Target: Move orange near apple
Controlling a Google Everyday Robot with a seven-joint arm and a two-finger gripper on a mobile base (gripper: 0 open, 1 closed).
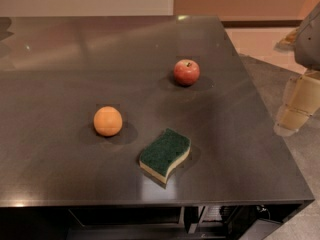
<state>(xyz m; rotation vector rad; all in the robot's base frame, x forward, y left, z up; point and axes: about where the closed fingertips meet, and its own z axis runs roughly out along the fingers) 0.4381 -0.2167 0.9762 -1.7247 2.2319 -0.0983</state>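
The orange (108, 121) is a smooth round fruit on the dark table (60, 74), left of centre. The red apple (186, 72) with a short stem stands farther back and to the right, well apart from the orange. My gripper (298, 106) is at the right edge of the view, beyond the table's right side and far from both fruits. It holds nothing that I can see.
A green and yellow sponge (165, 155) lies near the table's front edge, just right of the orange. The table's right edge runs close to my gripper. A grey floor lies to the right.
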